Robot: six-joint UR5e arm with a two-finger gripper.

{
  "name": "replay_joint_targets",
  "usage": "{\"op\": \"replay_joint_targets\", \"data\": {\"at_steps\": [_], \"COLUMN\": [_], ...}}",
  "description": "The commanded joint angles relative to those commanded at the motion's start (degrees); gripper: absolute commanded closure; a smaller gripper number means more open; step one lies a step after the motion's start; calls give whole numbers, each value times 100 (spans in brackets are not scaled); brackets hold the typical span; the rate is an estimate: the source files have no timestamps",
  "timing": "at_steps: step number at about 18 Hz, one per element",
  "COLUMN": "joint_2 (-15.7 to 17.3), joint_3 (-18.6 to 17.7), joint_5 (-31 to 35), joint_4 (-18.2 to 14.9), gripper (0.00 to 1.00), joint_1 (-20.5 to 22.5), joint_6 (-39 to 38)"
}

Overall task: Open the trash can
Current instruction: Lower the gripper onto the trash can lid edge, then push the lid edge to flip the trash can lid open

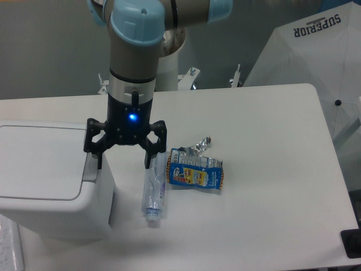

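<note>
Camera | white table (grey wall behind) | pincer spread beside trash can

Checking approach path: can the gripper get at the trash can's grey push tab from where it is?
Probably yes. The open gripper hangs beside the grey push tab on the trash can; nothing lies between, and the bottle is off to the side.

White table, trash can, bottle, snack packet
</note>
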Motion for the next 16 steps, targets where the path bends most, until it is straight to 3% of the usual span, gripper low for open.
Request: {"op": "replay_joint_targets", "data": {"at_steps": [16], "joint_2": [-62], "joint_3": [-9], "joint_5": [9], "joint_4": [0], "gripper": [0], "joint_1": [-44], "joint_6": [9]}}
